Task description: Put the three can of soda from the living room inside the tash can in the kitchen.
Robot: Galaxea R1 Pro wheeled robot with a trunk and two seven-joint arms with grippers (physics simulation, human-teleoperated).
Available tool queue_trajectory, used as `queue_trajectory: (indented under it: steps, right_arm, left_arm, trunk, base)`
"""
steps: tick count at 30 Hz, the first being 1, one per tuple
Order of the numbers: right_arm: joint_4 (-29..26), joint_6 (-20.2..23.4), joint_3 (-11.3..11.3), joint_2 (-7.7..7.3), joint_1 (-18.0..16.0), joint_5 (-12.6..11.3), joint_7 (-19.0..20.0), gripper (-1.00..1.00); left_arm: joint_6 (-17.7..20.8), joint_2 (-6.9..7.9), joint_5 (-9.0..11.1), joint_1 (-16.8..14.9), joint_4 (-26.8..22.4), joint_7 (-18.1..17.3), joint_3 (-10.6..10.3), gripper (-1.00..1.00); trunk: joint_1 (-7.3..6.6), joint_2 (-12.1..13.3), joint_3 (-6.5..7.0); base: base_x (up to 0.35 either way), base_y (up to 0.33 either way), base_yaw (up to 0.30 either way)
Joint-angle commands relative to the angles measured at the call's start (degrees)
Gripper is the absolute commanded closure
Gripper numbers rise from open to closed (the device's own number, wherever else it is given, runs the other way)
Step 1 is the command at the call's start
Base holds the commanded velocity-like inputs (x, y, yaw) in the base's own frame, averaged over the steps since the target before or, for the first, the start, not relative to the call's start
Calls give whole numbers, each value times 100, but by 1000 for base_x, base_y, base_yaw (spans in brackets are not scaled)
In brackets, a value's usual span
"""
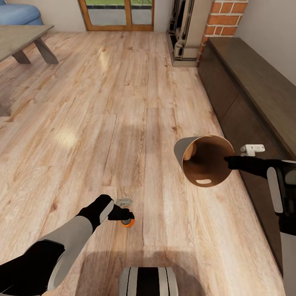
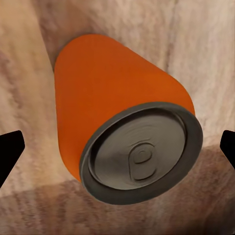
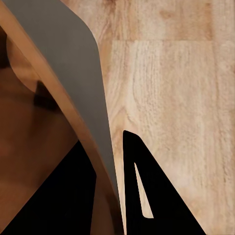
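**Wood floor, one can on it**

We see a light wood plank floor [image 1: 123, 102] across the frame. Low and left of centre, an orange soda can [image 1: 127, 223] stands on it, upright.

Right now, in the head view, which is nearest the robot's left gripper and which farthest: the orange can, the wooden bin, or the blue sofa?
1. Orange can, right at the left gripper.
2. Wooden bin, held up on the right.
3. Blue sofa, far corner, left.
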Motion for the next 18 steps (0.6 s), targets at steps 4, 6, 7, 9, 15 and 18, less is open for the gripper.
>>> queue_trajectory:
  steps: [4,6,7,9,15,18]
  right_arm:
    - [-4,18,95,1,9,-149,17,100]
    - [-8,18,132,1,13,-149,18,100]
    - [-9,18,147,1,14,-149,18,100]
    - [-11,18,160,1,15,-149,19,100]
    - [-12,16,189,2,16,-149,19,100]
    - [-12,13,228,2,16,-149,19,100]
  left_arm:
    - [-4,0,0,0,0,-9,0,-100]
    - [-17,0,0,0,0,-22,0,100]
    - [-24,0,0,0,0,-31,0,100]
    - [-31,0,0,0,-3,-43,0,100]
    - [-36,0,0,0,-8,-48,0,100]
    - [-33,0,0,0,-8,-31,0,100]
  trunk:
    - [-1,0,-2]
    - [-1,0,-3]
    - [-1,0,-3]
    - [-1,0,-3]
    - [-1,0,-3]
    - [-1,0,-3]
  base:
    - [0,0,0]
    - [0,0,0]
    - [0,0,0]
    - [0,0,0]
    - [0,0,0]
    - [0,0,0]
